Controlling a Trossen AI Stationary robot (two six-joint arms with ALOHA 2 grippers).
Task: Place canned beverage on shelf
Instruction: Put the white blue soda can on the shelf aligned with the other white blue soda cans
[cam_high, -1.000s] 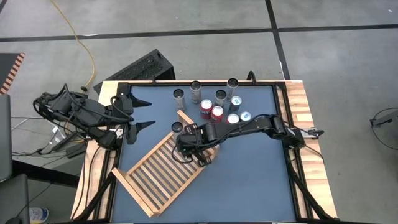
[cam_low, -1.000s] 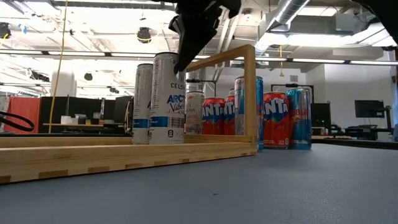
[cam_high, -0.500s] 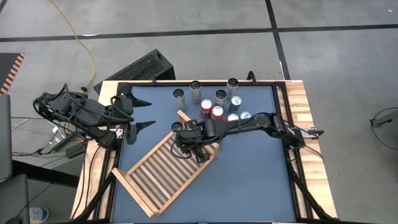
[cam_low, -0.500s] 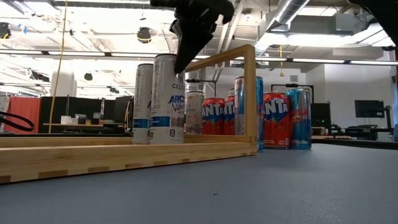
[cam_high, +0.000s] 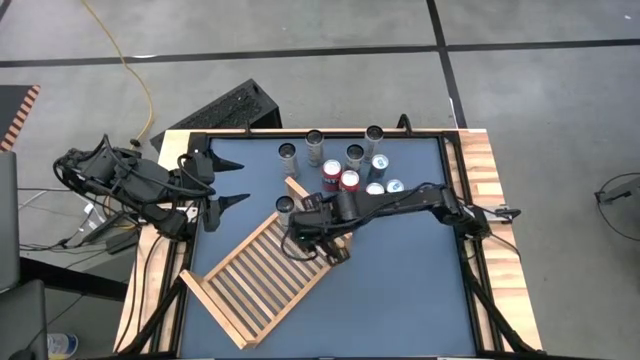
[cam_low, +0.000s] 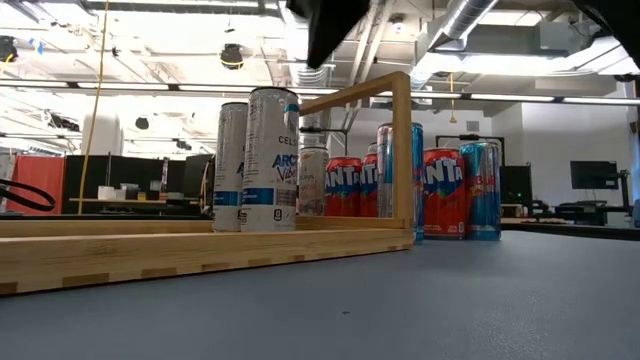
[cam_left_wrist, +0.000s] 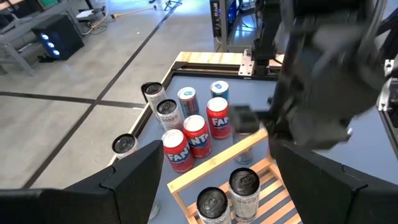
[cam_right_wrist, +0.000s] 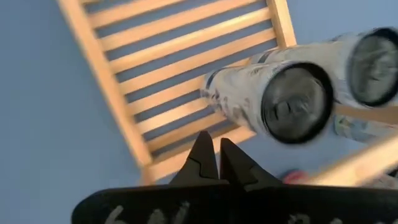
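Watching the tall white can (cam_low: 271, 160): it stands upright on the shelf (cam_high: 262, 275) near its raised frame. Right pincer (cam_right_wrist: 218, 163) closed, empty, just above; a swing could topple it. Left pincer (cam_high: 232, 184) idles half-open at bench edge.

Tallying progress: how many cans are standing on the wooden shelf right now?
2. One white can and a second white can stand side by side at the shelf's far end, by its raised frame; no others show on the slats.
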